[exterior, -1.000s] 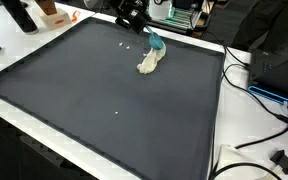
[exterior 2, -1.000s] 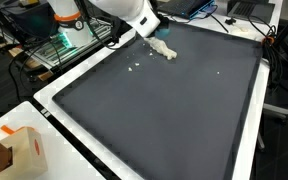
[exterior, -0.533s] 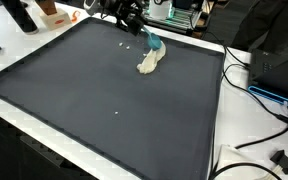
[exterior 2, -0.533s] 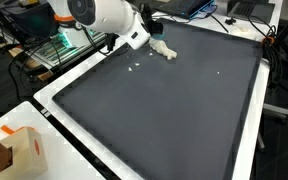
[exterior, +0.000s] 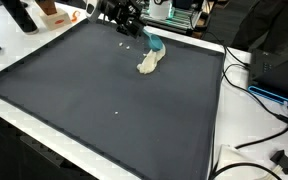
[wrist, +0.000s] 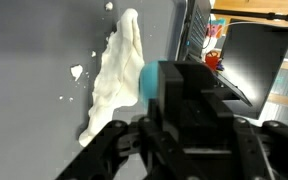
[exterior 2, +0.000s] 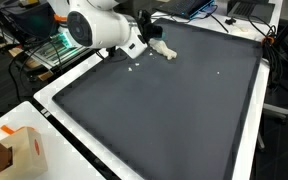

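**Exterior view, claw at the far edge.**
- Item: dough or putty, white and squeezed into a long strip. It lies on the dark mat (exterior: 104,100) that covers the surface, near the far rim.
- A teal piece (exterior: 155,44) touches its far end. Whether the two are joined cannot be told.
- Claw (exterior: 130,22): black, above the mat just beside the dough and apart from it. Its opening is too small to read here.

**Exterior view, arm in front.**
- The white arm (exterior 2: 96,27) hides most of the claw (exterior 2: 147,33).
- The dough (exterior 2: 165,50) lies just past it, flat on the mat.
- White crumbs (exterior 2: 134,68) are scattered nearby.

**Wrist view.**
- The dough (wrist: 117,62) runs lengthwise up the frame, narrow at the top and wider and lumpy lower down. Crumbs (wrist: 76,72) lie beside it.
- The teal piece (wrist: 151,80) sits against the dough's edge.
- The claw (wrist: 192,88) is half open, its fingers showing as one dark block. It grips the teal piece.

**Handling, as judged.**
- Light, soft and pliable; it may sag or pull apart when lifted.
- It gives little height above the mat, so the fingers must press right down to catch it.
- Best hold: the thicker middle, pinched across the strip's width.
- The thin tip would likely slip free.
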You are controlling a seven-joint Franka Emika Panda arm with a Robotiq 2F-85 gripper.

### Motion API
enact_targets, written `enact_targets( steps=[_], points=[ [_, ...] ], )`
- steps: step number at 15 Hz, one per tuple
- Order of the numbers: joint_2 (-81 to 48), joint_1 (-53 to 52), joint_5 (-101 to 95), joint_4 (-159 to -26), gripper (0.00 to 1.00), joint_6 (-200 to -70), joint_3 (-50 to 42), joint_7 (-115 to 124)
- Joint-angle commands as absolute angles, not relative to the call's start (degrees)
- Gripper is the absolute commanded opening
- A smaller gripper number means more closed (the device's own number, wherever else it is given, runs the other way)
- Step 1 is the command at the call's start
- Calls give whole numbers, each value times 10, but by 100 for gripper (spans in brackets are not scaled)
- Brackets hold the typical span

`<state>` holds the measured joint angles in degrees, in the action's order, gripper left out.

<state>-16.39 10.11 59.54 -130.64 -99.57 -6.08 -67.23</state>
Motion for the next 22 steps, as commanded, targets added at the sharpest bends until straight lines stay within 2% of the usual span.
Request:
enact_targets(
  steps=[1,13,22],
  points=[
    [-191,102,618,-1288,25,-993,-61,-690],
    [-230,70,555,-1268,25,-1071,-61,-596],
    [-249,81,598,-1263,25,-1086,-65,-556]
  ],
)
